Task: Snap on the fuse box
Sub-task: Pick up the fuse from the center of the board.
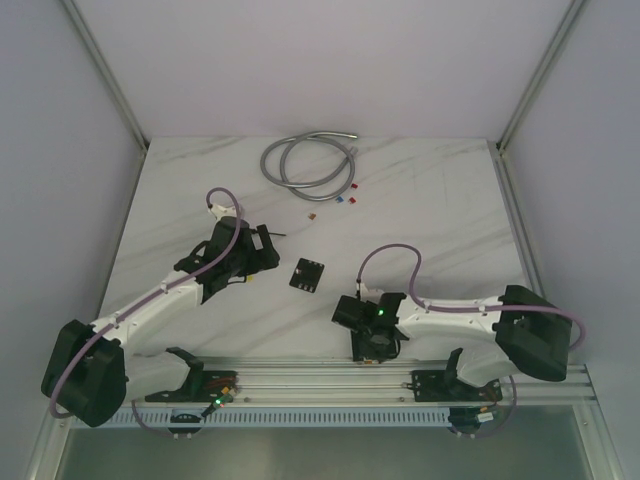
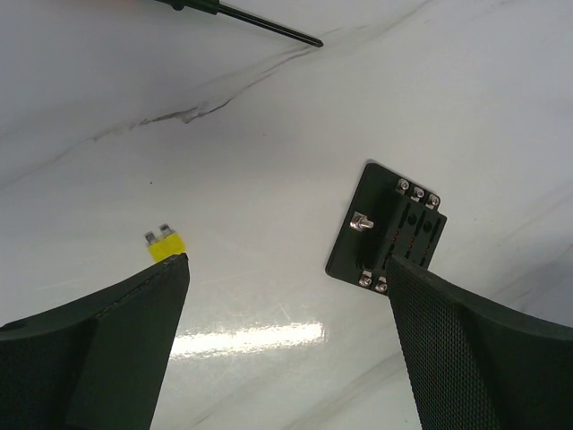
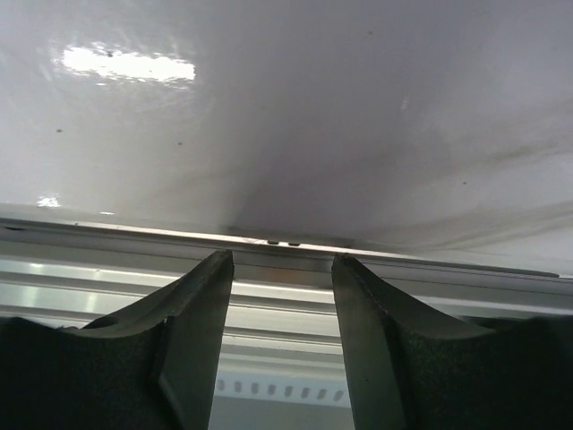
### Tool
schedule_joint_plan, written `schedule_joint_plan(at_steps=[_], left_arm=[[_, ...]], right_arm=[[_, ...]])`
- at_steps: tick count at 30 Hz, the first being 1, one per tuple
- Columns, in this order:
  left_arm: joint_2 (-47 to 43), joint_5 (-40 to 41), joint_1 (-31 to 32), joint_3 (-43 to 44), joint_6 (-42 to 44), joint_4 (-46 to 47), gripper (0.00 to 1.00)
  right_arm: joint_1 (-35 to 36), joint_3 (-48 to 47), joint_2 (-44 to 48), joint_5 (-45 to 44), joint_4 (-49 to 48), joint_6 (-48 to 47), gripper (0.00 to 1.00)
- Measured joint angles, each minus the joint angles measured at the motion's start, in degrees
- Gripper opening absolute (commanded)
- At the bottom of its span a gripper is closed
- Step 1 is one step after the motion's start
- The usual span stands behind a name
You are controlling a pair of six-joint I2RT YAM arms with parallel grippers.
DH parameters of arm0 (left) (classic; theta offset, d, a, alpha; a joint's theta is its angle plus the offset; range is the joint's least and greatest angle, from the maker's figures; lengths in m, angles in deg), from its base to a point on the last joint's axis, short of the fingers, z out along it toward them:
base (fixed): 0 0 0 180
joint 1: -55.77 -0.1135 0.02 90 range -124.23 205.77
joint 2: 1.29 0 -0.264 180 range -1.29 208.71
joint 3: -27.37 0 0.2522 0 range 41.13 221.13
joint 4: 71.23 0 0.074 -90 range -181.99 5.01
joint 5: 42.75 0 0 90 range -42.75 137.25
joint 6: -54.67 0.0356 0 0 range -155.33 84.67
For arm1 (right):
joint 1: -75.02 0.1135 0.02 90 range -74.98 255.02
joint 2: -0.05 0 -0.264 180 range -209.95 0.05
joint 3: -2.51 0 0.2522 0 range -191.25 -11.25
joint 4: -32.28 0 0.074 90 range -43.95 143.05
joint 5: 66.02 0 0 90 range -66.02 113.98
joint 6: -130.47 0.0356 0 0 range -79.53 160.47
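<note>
Pale walls are closing in a white, grey-veined desk [image 1: 430, 220], and from where I am standing the fuse box [image 1: 308, 274] is lying flat near the middle of it, between the two arms and apart from both. A coil of grey hose [image 1: 300, 160] is lying toward the back, with a few loose fuses [image 1: 345, 197] scattered just in front of it. The work looks to be sitting at the approach step: nothing is being gripped, and I am not making out any cover or mating piece in these views. The left end effector [image 1: 258, 248] is hovering low, just to the left of the box. In its own camera the left end effector [image 2: 286, 264] is gaping wide and carrying nothing. The fuse box [image 2: 380, 237] is showing its screws and slots just off the tip of one finger, whose edge is overlapping a corner of it; whether they are touching I cannot tell. A yellow fuse [image 2: 164, 244] is lying at the tip of the other finger. The right end effector [image 1: 372, 345] is pointing toward the metal rail [image 3: 269, 278] at the near edge; the right end effector [image 3: 282, 260] is parted about halfway and empty. I am judging the next move to call for centring the left fingers over the box and keeping clear of that yellow fuse.
</note>
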Motion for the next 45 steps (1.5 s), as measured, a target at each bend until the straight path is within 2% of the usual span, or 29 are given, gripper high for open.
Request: schedule_joint_plan(at_steps=[11,24,34,45], left_arm=[[0.0,-0.6,0.0,0.0,0.0,0.0,1.0],[0.0,-0.7,0.0,-0.6,-0.5,0.0,1.0],[-0.1,-0.7,0.0,-0.7,-0.7,0.0,1.0],[-0.4,-1.6,0.0,-0.7,-0.7,0.1,1.0]], right_arm=[[0.0,3.0,-1.0,-0.1,-3.9,0.2,0.5],[0.5,3.0,-1.0,-0.5,-3.4,-0.6,0.28],[1.2,0.7,-0.7,-0.9,-0.2,-0.6,0.24],[1.2,-10.5,4.3,-2.6,6.8,-3.8,0.25]])
